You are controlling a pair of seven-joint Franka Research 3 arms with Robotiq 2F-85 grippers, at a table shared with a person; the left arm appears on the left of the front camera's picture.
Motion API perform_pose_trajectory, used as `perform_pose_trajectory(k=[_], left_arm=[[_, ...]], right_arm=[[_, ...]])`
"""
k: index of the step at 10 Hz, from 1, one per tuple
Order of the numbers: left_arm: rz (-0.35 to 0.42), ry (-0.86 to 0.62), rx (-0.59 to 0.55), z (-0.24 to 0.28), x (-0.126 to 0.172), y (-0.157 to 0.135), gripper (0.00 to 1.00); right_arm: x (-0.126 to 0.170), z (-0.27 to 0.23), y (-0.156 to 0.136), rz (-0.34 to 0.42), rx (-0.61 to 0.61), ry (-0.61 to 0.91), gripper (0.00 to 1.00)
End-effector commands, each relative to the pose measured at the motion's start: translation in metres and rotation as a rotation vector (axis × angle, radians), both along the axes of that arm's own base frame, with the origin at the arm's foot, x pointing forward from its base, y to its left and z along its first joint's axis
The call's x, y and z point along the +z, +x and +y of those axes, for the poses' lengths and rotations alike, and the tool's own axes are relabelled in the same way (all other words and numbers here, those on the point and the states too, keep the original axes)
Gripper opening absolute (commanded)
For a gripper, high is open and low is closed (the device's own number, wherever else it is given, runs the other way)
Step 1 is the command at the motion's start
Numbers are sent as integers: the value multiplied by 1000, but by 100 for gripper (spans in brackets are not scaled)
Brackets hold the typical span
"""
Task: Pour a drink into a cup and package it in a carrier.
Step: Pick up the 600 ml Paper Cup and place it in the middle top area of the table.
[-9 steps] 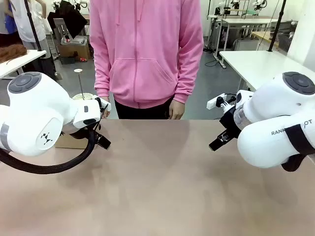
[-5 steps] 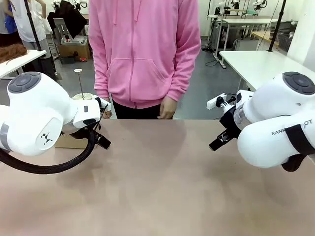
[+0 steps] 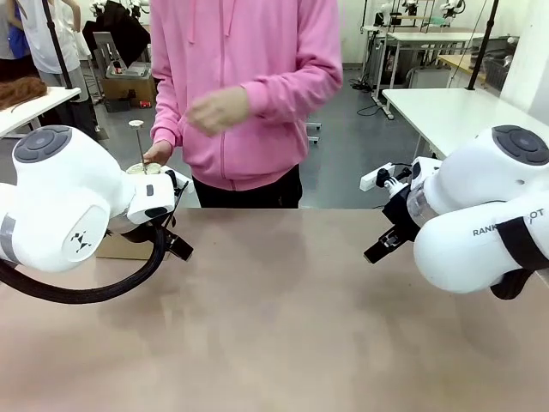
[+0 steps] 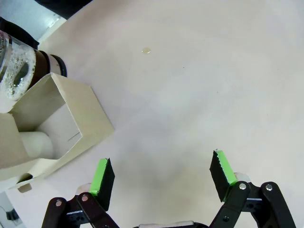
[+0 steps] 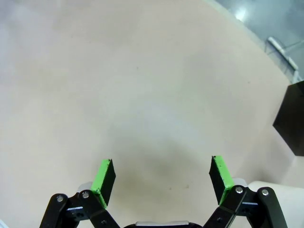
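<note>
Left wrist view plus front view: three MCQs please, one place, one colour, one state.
1. In the left wrist view the carrier sits: A) next to the press pot B) between the fingers C) on a shelf.
2. The person's hoodie is: A) grey B) pink C) green.
3. The left end effector is: A) shut on the carrier B) shut on the press pot C) open, empty.
Key: 1 A, cardboard lies beside it; 2 B, pink sleeves; 3 C, green pads wide apart over bare table.
</note>
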State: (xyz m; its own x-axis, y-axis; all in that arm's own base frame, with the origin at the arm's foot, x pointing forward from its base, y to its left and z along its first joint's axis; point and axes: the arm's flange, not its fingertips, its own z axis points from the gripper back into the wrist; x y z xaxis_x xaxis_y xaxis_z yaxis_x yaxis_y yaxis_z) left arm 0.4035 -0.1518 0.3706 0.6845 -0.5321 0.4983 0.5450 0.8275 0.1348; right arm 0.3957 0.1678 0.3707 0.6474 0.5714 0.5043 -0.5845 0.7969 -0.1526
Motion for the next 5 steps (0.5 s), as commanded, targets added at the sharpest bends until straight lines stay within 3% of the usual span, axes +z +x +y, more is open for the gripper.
perform_pose_trajectory(k=[1, 3, 5], left_arm=[[0, 0, 0, 0, 0, 0, 100], [0, 0, 0, 0, 0, 0, 100], [0, 0, 0, 0, 0, 0, 100]], right_arm=[[25, -1, 13, -25, -35, 6, 100], [88, -17, 44, -55, -45, 71, 100], [140, -55, 53, -36, 35, 120, 100]])
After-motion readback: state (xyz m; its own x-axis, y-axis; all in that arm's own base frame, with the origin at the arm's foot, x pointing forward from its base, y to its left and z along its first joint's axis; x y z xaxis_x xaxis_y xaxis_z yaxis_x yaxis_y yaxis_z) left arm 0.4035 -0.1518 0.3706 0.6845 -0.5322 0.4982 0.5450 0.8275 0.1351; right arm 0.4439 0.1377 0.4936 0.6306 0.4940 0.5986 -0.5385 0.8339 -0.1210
